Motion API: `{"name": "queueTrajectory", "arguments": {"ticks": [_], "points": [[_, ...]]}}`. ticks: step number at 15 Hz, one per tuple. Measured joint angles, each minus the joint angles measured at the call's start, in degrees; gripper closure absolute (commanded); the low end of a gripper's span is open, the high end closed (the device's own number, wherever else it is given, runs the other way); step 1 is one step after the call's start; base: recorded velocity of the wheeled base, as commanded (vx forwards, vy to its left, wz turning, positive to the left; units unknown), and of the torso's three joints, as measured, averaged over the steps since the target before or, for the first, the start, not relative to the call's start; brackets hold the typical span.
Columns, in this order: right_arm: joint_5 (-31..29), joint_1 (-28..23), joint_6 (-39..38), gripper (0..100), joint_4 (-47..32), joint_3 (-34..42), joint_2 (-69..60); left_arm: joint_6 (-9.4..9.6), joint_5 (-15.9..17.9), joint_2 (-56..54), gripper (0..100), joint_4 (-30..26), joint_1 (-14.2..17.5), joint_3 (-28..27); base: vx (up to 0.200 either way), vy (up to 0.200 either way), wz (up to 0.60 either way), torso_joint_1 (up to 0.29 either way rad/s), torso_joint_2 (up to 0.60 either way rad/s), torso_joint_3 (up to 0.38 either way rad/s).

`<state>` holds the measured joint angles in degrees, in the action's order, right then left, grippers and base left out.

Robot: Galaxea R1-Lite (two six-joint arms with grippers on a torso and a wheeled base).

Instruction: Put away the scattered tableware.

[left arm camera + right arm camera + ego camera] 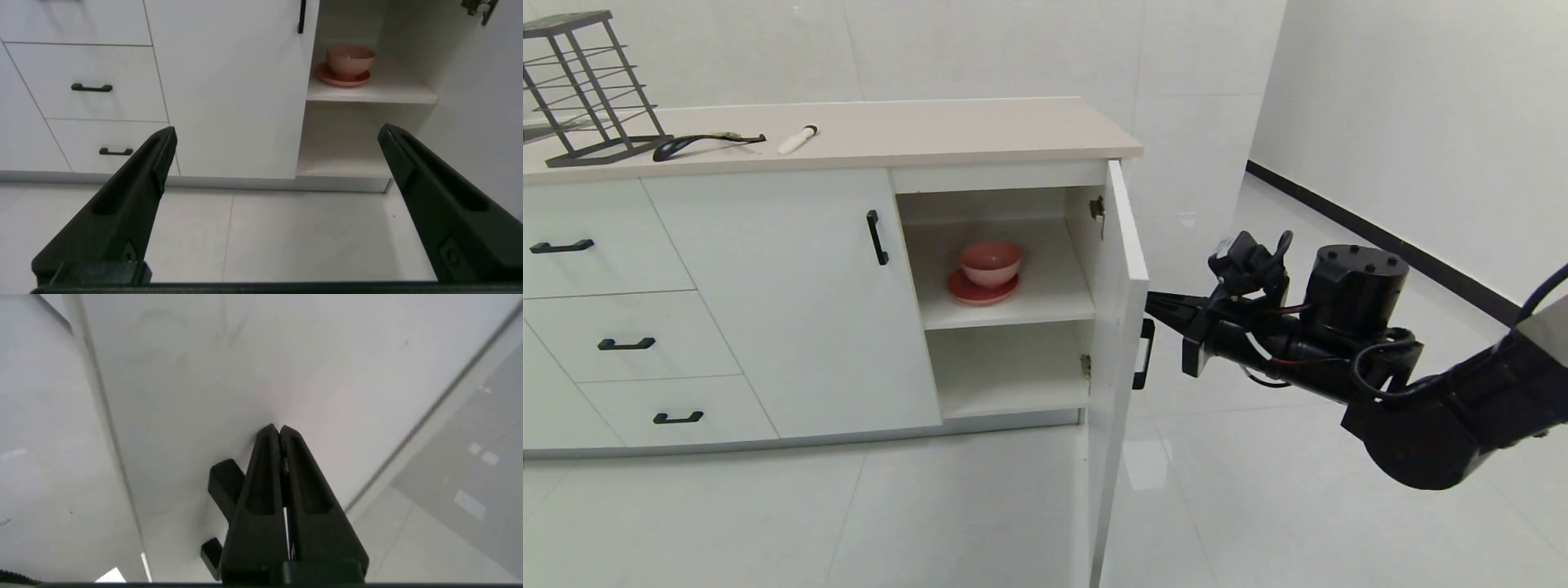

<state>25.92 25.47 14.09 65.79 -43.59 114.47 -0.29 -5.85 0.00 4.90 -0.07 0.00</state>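
With the pink bowl [991, 263] on its plate [982, 290] on the cupboard shelf, my right claw [1156, 304], pinched shut and empty against the open door [1123, 269] beside its handle [1143, 354], should push squarely and steadily, lest it slip off.

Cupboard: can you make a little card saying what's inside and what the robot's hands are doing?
Door: cupboard door open, swung outward
Upper shelf: pink bowl on pink plate
Right gripper: shut, tips against the door's outer face beside its handle
Left gripper: open, holding nothing
Countertop: wire rack, black utensil, white utensil
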Motion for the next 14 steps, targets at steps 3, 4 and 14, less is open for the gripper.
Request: {"name": "queueTrajectory", "arguments": {"ticks": [3,4,14], "points": [[0.02,1.76,-0.06,100,0.00,-2.51,1.88,0.02,0.06,0.00,0,-0.01,-0.02,0.00,0.000,0.000,0.00,0.000,0.00,0.000],[-0.02,2.18,-0.06,100,0.02,-3.64,2.60,0.05,0.05,0.00,0,0.00,-0.02,0.00,0.000,0.000,0.00,0.000,0.00,0.000],[-0.16,5.57,-1.72,100,3.97,-23.86,16.48,0.05,0.05,0.00,0,0.05,-0.02,0.00,0.000,0.000,0.00,0.000,0.00,0.000]]}}
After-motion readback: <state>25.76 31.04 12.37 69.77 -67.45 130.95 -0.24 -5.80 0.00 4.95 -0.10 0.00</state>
